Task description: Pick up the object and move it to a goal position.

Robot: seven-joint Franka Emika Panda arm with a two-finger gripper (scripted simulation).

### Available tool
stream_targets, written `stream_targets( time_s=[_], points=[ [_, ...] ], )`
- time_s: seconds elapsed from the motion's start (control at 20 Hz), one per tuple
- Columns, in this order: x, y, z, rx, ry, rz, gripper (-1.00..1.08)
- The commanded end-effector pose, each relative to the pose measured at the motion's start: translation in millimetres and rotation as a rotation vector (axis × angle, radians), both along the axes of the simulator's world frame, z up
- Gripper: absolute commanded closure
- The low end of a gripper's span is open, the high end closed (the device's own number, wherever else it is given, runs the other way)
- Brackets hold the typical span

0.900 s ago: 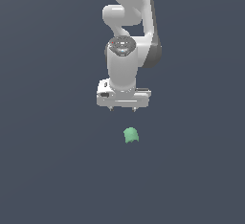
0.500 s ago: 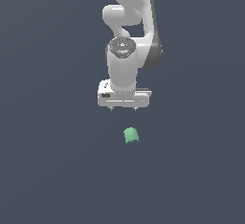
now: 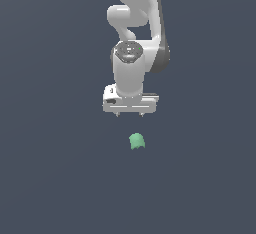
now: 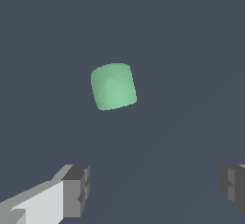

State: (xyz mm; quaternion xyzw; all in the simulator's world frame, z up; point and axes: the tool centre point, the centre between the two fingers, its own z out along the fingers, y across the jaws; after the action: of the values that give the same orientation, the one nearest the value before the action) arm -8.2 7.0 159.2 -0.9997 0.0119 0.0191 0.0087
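1. Object (image 3: 136, 141), exterior view: mint lump on the worktop (image 3: 55, 178), apart from the jaws and off their centreline; a straight descent could miss it.
2. Wrist view: object (image 4: 113, 86) lies ahead of wide-spread jaws, fingertips (image 4: 76, 191) empty; closing early catches nothing.

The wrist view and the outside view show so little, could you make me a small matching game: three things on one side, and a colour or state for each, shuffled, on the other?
Things:
1. object
2. gripper
3. floor

Descriptions:
A. dark blue-grey and flat
B. mint green, lying free with nothing touching it
C. white with grey fingers, jaws apart and holding nothing

Pairs: 1-B, 2-C, 3-A
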Motion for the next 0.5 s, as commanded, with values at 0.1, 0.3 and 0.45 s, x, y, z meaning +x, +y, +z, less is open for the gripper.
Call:
stream_targets(
  time_s=[0.1,0.3,0.45],
  points=[
    [8.2,4.4,-7.7,-0.003,-0.004,0.028,-0.92],
    [21.1,11.4,-20.1,-0.008,-0.012,0.072,-0.92],
    [33.4,18.8,-33.2,-0.011,-0.020,0.116,-0.92]
  ],
)
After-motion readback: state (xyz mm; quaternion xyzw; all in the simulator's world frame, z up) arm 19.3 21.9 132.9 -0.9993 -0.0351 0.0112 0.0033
